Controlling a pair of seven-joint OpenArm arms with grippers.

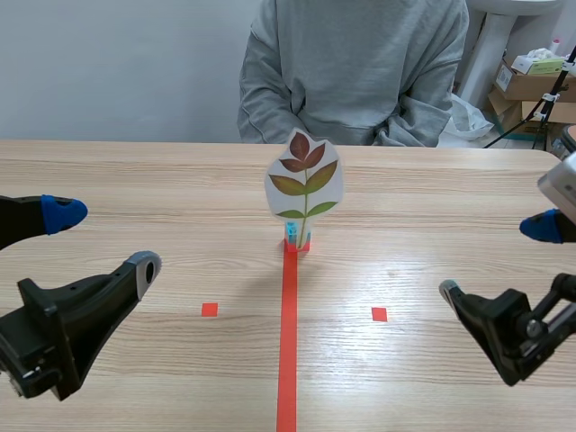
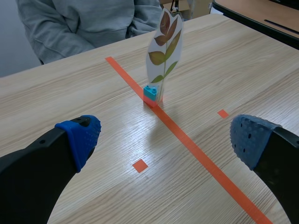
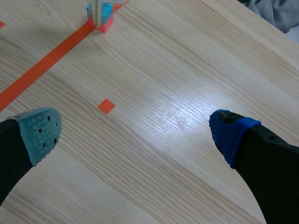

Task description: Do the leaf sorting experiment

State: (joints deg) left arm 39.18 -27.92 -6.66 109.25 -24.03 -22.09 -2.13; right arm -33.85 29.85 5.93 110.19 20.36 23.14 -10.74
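Note:
A laminated leaf card (image 1: 304, 186) with red and green leaves stands upright in a small blue and red block holder (image 1: 297, 238) at the far end of the orange centre line. From the left wrist, the leaf card (image 2: 164, 49) and its holder (image 2: 151, 94) are ahead of the open fingers. My left gripper (image 1: 101, 241) is open at the table's left, empty. My right gripper (image 1: 498, 259) is open at the right, empty. Seen from the right wrist, only the holder (image 3: 100, 15) shows, far ahead and to the left of the open fingers.
A person in a grey sweatshirt (image 1: 353, 67) sits across the table behind the leaf card. Cardboard boxes (image 1: 533, 85) stand on the floor at the back right, off the table.

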